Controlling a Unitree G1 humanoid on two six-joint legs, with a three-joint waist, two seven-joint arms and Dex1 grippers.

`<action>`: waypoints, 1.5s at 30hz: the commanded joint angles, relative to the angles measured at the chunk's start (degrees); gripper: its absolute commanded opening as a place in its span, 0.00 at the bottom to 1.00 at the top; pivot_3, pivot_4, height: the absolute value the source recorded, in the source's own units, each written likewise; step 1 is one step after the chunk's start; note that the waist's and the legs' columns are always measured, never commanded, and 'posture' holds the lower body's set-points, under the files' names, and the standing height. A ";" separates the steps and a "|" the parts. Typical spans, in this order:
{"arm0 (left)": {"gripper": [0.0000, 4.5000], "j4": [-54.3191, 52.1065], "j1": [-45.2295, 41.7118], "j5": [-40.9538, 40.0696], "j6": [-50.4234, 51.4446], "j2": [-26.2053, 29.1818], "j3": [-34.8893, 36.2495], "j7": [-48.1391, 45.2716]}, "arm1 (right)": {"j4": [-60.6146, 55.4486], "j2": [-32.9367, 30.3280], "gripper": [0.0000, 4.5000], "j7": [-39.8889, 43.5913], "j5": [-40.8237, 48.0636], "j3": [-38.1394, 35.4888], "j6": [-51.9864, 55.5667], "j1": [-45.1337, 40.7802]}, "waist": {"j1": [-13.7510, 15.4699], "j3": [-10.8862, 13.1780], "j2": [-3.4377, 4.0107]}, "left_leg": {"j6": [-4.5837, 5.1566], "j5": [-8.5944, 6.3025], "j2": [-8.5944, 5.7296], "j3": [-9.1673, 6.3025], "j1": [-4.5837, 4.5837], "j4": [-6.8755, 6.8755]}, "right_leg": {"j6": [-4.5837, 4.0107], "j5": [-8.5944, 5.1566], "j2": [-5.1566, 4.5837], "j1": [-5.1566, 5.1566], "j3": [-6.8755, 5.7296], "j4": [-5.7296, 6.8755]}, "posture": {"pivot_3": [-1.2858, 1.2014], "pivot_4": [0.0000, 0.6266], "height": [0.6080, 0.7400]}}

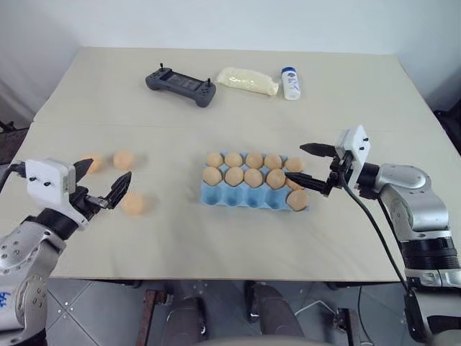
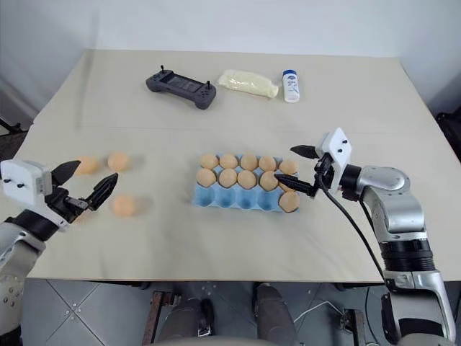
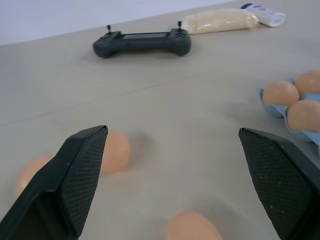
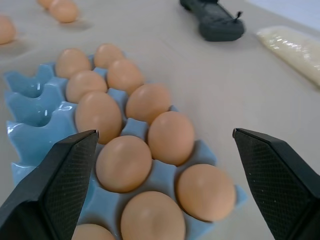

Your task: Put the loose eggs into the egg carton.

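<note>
The light blue egg carton [image 1: 245,197] lies flat at the table's middle with several tan eggs in its back and middle rows and one at its front right corner. Four loose eggs lie on the table to its left: two side by side [image 2: 88,165] [image 2: 119,161] and two nearer the front [image 1: 135,204]. My left gripper [image 1: 102,177] hovers open among them, with nothing between its fingers. The left wrist view looks over the same eggs [image 3: 116,151] [image 3: 192,227]. My right gripper [image 1: 297,163] stands open at the carton's right end, empty, just above the eggs there [image 4: 170,137].
At the back of the table lie a dark grey handheld controller [image 1: 181,85], a pale yellow bag [image 1: 248,80] and a white bottle with a blue cap [image 1: 290,83]. The table's front edge runs in front of both grippers.
</note>
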 commanded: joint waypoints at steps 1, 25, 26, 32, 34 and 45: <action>0.99 -7.98 3.15 0.44 2.72 -5.23 2.33 8.26 | 2.60 1.53 1.00 4.61 1.44 0.05 -3.93 -3.13 | 0.08 0.00 -0.03 | 0.01 -0.01 -0.02 0.02 -0.01 0.01 | 0.02 0.01 0.00 0.00 0.00 0.00 | 0.52 0.24 1.00; 0.99 -13.15 -1.64 4.35 31.18 -15.54 -6.36 26.45 | 9.46 5.66 1.00 18.78 1.28 2.81 -10.39 -6.64 | 0.06 0.00 -0.04 | 0.09 0.04 -0.10 -0.10 0.01 0.38 | 0.02 0.03 0.05 0.07 0.00 0.29 | 0.52 0.24 1.00; 0.99 -12.57 -2.17 4.75 31.39 -15.33 -6.49 26.30 | 9.31 5.55 1.00 18.60 1.23 2.73 -10.33 -6.50 | 0.06 0.00 -0.04 | 0.08 0.04 -0.09 -0.10 0.01 0.38 | 0.02 0.03 0.05 0.07 -0.02 0.29 | 0.52 0.24 1.00; 0.99 -8.61 -4.78 7.04 30.48 -13.73 -7.29 24.91 | 8.93 5.01 1.00 17.92 1.12 2.41 -10.35 -5.99 | 0.10 0.00 -0.04 | 0.07 0.04 -0.11 -0.11 0.00 0.38 | 0.02 0.03 0.04 0.07 -0.02 0.29 | 0.52 0.24 1.00; 0.99 -7.12 -5.38 7.70 29.67 -13.17 -7.65 24.22 | 8.91 4.91 1.00 17.75 1.03 2.44 -10.32 -5.98 | 0.16 0.00 -0.04 | 0.07 0.04 -0.11 -0.11 0.00 0.38 | 0.02 0.03 0.00 0.07 -0.03 0.28 | 0.52 0.24 1.00; 0.99 1.49 -8.24 10.67 24.11 -10.35 -10.59 19.24 | 8.63 5.30 1.00 16.89 0.61 2.73 -9.98 -6.33 | 0.17 0.00 -0.04 | 0.01 0.00 -0.04 -0.12 -0.02 0.33 | 0.00 0.02 -0.07 0.04 -0.07 0.25 | 0.52 0.24 1.00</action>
